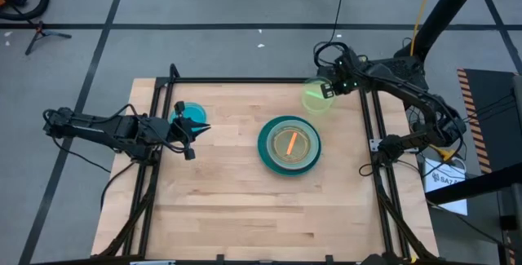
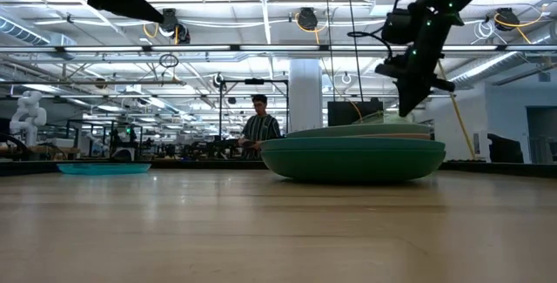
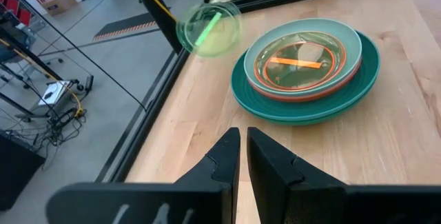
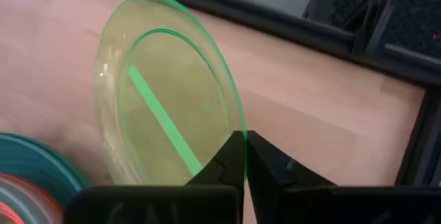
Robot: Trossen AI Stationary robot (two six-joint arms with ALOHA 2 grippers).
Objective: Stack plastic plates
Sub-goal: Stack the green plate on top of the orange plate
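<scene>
The right gripper (image 4: 244, 138) is pinching the rim of the lime plate (image 4: 165, 93), holding it tilted above the table's far right corner, near the stack (image 1: 289, 144). Gripped at the thin edge only, the plate is likely to swing or slip loose, and if released off-centre it could be sliding off the stack. The stack is sitting mid-table: a teal plate (image 3: 358, 79) is carrying a red-orange one, a pale mint one and a small plate with an orange stripe. The left gripper (image 3: 241, 148), fingers nearly together and empty, is waiting beside a translucent blue plate (image 1: 192, 113) at the left
</scene>
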